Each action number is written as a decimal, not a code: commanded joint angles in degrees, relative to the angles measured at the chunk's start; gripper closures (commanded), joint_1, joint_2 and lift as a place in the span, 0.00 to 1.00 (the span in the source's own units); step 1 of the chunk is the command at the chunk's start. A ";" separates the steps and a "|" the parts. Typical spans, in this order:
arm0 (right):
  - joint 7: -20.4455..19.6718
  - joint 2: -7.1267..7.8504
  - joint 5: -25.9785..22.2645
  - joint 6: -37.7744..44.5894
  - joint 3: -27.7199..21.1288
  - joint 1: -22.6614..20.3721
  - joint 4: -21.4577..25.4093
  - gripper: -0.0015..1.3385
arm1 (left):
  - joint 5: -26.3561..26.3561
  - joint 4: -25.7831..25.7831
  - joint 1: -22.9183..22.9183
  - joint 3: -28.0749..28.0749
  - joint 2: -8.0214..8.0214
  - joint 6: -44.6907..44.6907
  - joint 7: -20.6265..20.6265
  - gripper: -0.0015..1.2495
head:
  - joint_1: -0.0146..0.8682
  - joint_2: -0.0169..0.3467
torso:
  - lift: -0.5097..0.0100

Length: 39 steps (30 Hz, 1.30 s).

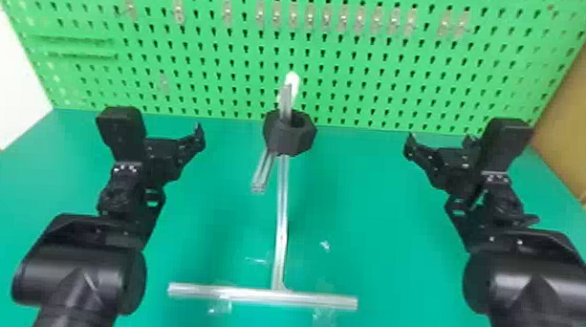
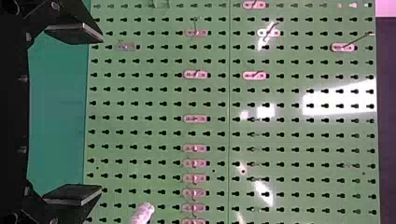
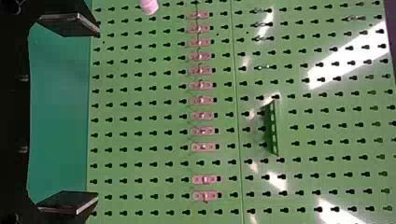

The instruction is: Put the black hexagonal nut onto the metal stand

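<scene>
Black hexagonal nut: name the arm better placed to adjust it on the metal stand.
Left, likely: the open left gripper looks nearer the nut in the head view than the right gripper, also open.

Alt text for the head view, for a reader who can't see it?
A black hexagonal nut sits around the upright of the metal stand on a green table. The robot's left gripper and right gripper are at either side, both apart from the nut, with a green pegboard behind.
</scene>
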<state>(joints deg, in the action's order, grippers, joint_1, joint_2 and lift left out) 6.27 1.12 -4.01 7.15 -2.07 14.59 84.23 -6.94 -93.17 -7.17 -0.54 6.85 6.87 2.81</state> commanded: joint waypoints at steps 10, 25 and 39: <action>-2.76 0.11 1.19 -3.02 0.40 -1.05 -0.03 0.06 | -0.53 1.68 -0.04 -0.34 0.09 -2.48 0.00 0.12 | 0.80 0.27 | 0.98; -3.90 0.20 -0.12 -3.90 0.58 -1.67 -0.03 0.06 | -2.20 3.17 0.31 -0.34 0.00 -4.23 0.00 0.12 | 0.80 0.27 | 0.98; -3.99 0.20 -1.36 -3.82 0.40 -2.02 -0.03 0.06 | -2.99 3.52 0.23 -0.78 0.00 -4.67 0.00 0.12 | 0.80 0.27 | 0.98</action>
<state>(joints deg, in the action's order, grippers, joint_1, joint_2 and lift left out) 2.31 1.32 -5.19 3.31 -1.76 12.57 84.20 -10.06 -89.68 -6.83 -1.22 6.85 2.21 2.81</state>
